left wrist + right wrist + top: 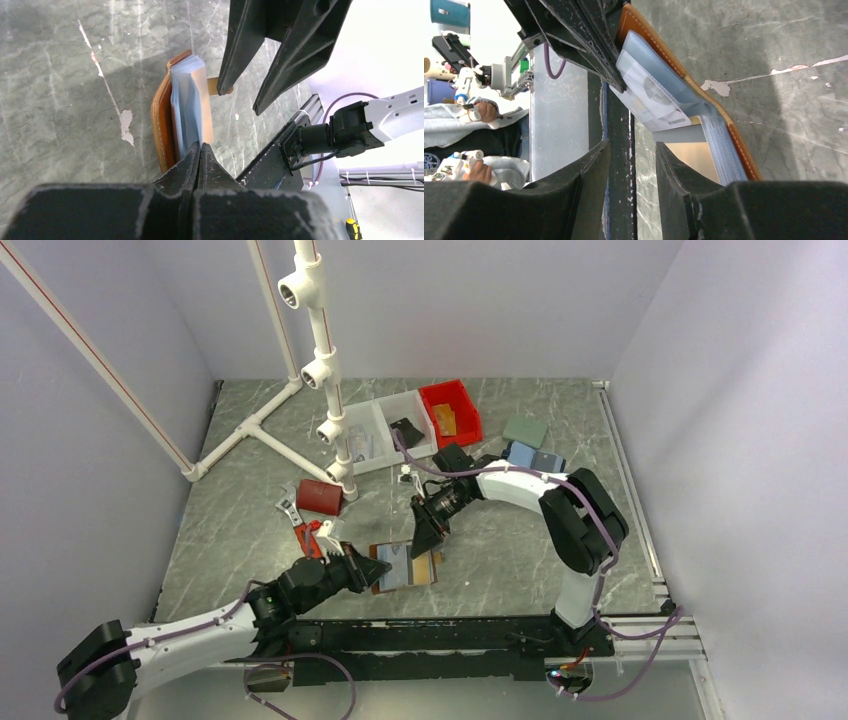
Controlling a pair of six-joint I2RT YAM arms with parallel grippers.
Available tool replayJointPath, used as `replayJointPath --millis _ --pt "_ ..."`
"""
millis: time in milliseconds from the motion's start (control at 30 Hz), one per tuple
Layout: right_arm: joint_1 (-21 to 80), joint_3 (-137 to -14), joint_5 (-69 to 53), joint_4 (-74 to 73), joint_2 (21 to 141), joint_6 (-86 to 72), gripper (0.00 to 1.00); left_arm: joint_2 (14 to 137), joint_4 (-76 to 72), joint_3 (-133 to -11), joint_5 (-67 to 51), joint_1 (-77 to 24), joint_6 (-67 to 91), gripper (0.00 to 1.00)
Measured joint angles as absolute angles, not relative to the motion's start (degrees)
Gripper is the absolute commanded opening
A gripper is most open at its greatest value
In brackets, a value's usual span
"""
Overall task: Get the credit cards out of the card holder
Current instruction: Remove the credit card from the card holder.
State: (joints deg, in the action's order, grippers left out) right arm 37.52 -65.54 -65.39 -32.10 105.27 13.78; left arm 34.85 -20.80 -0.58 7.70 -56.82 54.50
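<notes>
One-sidedly pinching card holder (405, 566), lying open near front edge of desk (510, 565), with left tool (199, 147) pressed together; hovering right tool (632, 150) spread above it; showing brown leather, light blue and tan panels, pale credit card (649, 95).

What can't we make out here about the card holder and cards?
- Card count: right wrist shows one pale card in the card holder; the left gripper covers its upper corner, other pockets edge-on.
- Left grip: jaws shut at the card holder's edge; in left wrist their own tips hide whether they pinch it.
- Card print: blurred, right wrist.
- Top external: card holder tiny, partly behind the right gripper.
</notes>
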Motion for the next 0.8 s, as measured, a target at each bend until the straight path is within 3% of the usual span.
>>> replayJointPath --millis 800 --pt "34.96 -65.54 -69.63 -32.03 102.98 13.26 0.43 32.16 -29.54 -0.58 5.85 -56.80 51.75 0.00"
